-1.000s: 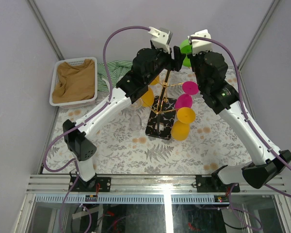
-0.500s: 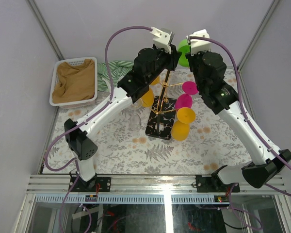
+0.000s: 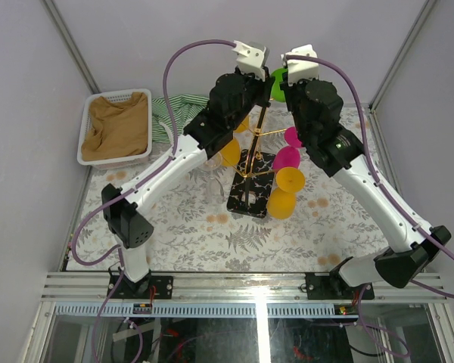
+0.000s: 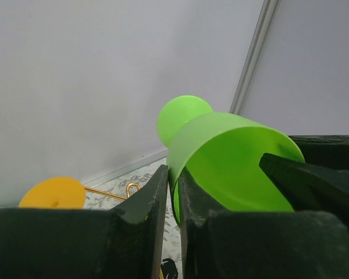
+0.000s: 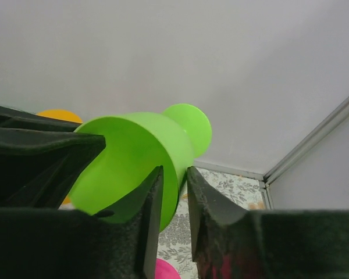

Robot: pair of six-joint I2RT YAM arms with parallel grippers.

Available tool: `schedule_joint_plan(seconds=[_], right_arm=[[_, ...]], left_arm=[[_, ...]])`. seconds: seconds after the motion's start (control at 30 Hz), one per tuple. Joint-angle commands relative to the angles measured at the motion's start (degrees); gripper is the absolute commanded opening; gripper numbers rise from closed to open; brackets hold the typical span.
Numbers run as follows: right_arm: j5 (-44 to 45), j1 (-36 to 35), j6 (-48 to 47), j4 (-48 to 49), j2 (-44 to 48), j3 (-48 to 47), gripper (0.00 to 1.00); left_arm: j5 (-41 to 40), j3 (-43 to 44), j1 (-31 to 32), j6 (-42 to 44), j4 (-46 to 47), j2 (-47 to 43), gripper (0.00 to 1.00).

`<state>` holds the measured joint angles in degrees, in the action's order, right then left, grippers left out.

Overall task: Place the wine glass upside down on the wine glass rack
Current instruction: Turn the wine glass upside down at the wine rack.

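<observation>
**Handover under way at the far side**

Top view: the bright green plastic wine glass (image 3: 278, 77) is held in the air at the far side, just above the top of the thin gold wire wine glass rack (image 3: 238, 193). Yellow glasses (image 3: 290, 179) and magenta glasses (image 3: 286, 157) hang from the rack's hooks. A second ago the green glass sat further right; it has since moved left, toward the post.

Left wrist view: the left gripper (image 4: 173, 197), wide a second ago, has clamped onto the bowl's rim. The wall is pinched between its fingers and the round foot points away.

Right wrist view: the right gripper (image 5: 175, 197), tight a moment ago, now has its jaws slightly parted astride the rim, apparently letting go.

The glass seems to be passing from right to left. The left claw would then have to hang it on a free hook, bowl down.
</observation>
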<state>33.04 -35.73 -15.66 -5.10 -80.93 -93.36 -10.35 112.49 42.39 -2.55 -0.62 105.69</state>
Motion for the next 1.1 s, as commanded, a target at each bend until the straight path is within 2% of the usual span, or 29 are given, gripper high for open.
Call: schedule_joint_plan(seconds=[0.0,0.2,0.37,0.5,0.7,0.77,0.93,1.07], right_arm=[[-4.3,-1.4,3.6,3.1,2.3,-2.3,0.34],[-9.1,-1.5,7.7,2.3,5.0,-1.6,0.57],[-10.6,-1.5,9.1,1.6,6.8,-1.3,0.65],[-8.8,-1.5,10.1,1.9,10.3,1.3,0.76],[-9.6,-0.6,14.8,-2.0,11.8,-0.4,0.89],[-13.6,1.7,18.7,-2.4,11.9,-0.8,0.91],[-30.1,12.2,32.9,-0.7,11.4,-0.5,0.91],[-35.7,13.2,38.1,3.6,10.4,0.1,0.92]], left_arm=[[0.1,0.8,0.6,0.3,3.1,0.8,0.00],[-2.1,0.2,0.6,0.5,5.0,1.4,0.00],[-3.8,-1.2,0.5,0.9,7.7,1.4,0.00],[-5.0,-3.1,-0.5,0.8,10.4,0.2,0.00],[2.5,-7.4,-6.0,-6.9,17.2,-3.2,0.00],[4.4,-13.1,-7.2,-7.3,24.8,-5.9,0.00],[4.4,-32.0,-7.8,-3.2,50.5,-13.1,0.00],[5.2,-42.4,-8.3,-7.5,68.9,-15.7,0.00]])
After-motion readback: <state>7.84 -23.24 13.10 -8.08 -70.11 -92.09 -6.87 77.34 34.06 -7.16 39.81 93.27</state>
